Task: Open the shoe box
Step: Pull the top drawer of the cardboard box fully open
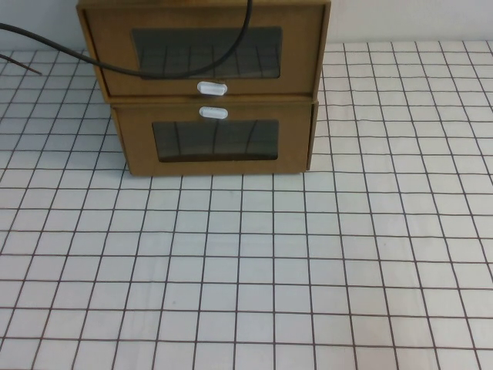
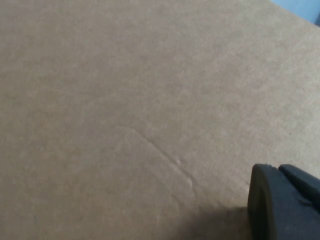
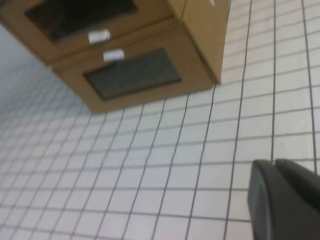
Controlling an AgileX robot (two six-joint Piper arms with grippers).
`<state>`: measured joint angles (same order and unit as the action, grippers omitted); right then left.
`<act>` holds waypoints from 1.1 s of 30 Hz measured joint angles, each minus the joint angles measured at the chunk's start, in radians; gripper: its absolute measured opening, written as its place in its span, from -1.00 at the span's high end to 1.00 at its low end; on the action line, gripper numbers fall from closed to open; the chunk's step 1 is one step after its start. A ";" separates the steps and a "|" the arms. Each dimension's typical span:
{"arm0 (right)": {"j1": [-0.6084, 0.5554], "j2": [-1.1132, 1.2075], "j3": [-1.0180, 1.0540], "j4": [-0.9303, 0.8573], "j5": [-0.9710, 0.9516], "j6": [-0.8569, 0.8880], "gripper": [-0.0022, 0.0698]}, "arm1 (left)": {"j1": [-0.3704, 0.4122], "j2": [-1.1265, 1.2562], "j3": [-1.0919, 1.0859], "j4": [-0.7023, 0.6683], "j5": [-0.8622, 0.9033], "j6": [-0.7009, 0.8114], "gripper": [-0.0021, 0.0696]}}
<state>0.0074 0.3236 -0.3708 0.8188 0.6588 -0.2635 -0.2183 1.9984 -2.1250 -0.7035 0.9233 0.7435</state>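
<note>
1. Two brown cardboard boxes are found stacked at the desk's [image 1: 308, 270] far edge, left of centre: the upper shoe box [image 1: 108, 46] on the lower shoe box [image 1: 139, 142].
2. Both windowed fronts are seen closed, each with a white handle [image 1: 212, 88].
3. A black cable [image 1: 249, 11] is draped across the upper front.
4. The left gripper [image 2: 285, 205] is held close to a plain cardboard surface; its state cannot be told.
5. The right gripper [image 3: 285, 200] is positioned above the desk, well apart from the boxes, jaws clenched on nothing.
</note>
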 joint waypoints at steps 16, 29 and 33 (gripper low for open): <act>0.174 0.582 -0.391 -0.061 0.151 -0.235 0.98 | 0.000 0.000 0.000 0.000 0.003 0.000 0.95; 0.743 1.057 -0.799 -0.653 0.089 0.172 0.98 | 0.000 0.000 -0.002 0.031 0.003 -0.038 0.95; 0.873 1.185 -0.905 -0.922 0.086 0.290 0.98 | 0.000 0.000 -0.002 0.031 0.003 -0.038 0.95</act>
<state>0.8808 1.5088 -1.2759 -0.1033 0.7453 0.0263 -0.2183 1.9984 -2.1271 -0.6730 0.9266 0.7056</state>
